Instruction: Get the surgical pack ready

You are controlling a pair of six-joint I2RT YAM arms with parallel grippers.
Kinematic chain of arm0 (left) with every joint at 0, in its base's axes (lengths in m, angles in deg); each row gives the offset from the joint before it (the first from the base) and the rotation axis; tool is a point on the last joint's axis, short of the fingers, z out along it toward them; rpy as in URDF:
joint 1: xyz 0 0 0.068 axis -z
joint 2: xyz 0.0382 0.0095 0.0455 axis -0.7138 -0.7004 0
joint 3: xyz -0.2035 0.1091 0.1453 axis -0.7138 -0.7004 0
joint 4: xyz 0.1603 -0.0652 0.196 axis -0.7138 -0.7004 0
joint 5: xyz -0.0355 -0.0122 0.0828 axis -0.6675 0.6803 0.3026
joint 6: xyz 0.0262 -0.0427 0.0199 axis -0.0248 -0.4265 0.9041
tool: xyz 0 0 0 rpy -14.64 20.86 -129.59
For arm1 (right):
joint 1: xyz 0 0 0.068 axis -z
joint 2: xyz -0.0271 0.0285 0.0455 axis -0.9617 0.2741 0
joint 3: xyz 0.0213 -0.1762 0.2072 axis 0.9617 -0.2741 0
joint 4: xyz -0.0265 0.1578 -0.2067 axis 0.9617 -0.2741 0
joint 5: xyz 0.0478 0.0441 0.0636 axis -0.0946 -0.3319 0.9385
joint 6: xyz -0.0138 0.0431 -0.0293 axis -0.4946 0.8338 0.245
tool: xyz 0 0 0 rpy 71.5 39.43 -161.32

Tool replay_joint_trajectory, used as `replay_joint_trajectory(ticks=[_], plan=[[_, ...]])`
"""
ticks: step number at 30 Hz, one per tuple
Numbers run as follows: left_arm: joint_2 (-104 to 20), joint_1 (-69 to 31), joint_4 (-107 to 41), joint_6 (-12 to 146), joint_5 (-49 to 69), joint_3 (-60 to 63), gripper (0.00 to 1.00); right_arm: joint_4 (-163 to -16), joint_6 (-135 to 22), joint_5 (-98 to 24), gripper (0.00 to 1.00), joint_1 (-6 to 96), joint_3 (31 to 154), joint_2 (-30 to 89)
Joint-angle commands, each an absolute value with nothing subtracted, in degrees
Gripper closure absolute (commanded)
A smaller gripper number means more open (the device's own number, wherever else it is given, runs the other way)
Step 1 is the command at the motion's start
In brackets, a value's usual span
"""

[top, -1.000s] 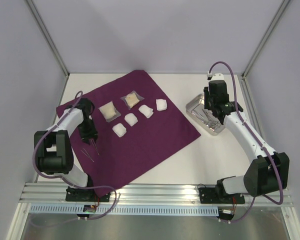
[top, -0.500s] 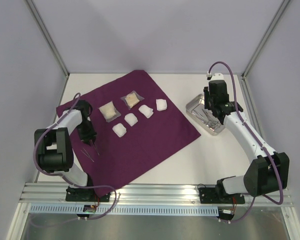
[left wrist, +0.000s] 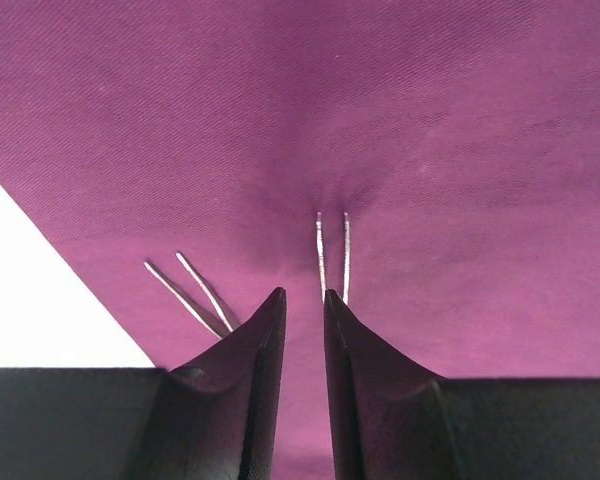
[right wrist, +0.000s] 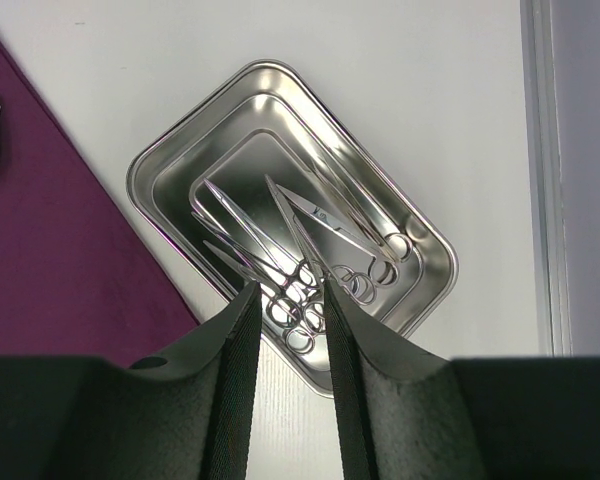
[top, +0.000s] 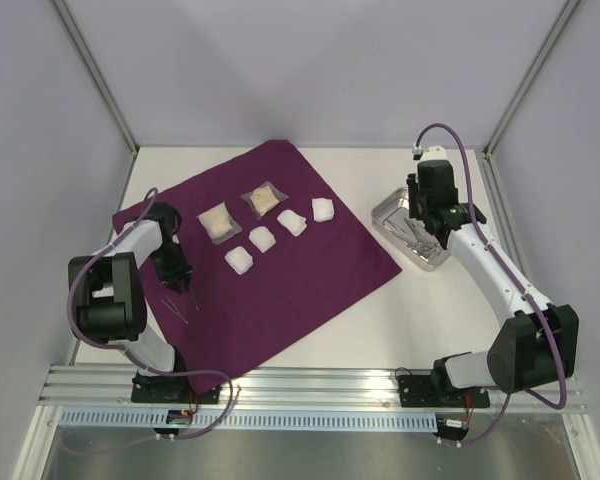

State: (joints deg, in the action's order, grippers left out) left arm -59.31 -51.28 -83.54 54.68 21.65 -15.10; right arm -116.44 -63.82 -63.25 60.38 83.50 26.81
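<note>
One dark-purple square cloth [top: 280, 290], four white gauze pads [top: 240, 260], two tan packets [top: 219, 222], one shiny rectangular steel tray [right wrist: 150, 170] and two thin steel forceps [left wrist: 332, 255] lying on the cloth.

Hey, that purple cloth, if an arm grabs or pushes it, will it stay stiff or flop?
Probably floppy: the purple cloth shows small creases puckering beside the forceps in the left wrist view. Pushed, it would likely bunch rather than slide, and probably drag the gauze pads lying on it.

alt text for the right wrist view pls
A shiny steel tray holding several scissor-like forceps sits on the white table, seen past the right gripper, its fingers narrowly apart and empty. A purple cloth edge lies at left.
</note>
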Motion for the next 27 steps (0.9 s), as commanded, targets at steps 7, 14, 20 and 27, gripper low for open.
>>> replay_joint_trajectory(ticks=[7, 14, 20, 27], plan=[[-60.3, -51.3, -82.5, 55.5, 20.1, -14.6, 0.71, -115.4, -65.3, -63.7, 0.66, 60.1, 83.6, 26.4], [-62.4, -51.3, -82.0, 56.0, 20.6, -13.8, 0.71, -115.6, -66.0, -64.0, 0.66, 60.0, 83.3, 25.7], [-64.2, -51.3, -80.7, 55.9, 20.6, -13.5, 0.78, -116.0, -65.9, -63.8, 0.66, 60.0, 82.9, 25.6], [-66.4, -51.3, -79.4, 55.6, 18.7, -11.7, 0.89, -116.6, -65.4, -63.5, 0.66, 59.9, 82.7, 24.9]])
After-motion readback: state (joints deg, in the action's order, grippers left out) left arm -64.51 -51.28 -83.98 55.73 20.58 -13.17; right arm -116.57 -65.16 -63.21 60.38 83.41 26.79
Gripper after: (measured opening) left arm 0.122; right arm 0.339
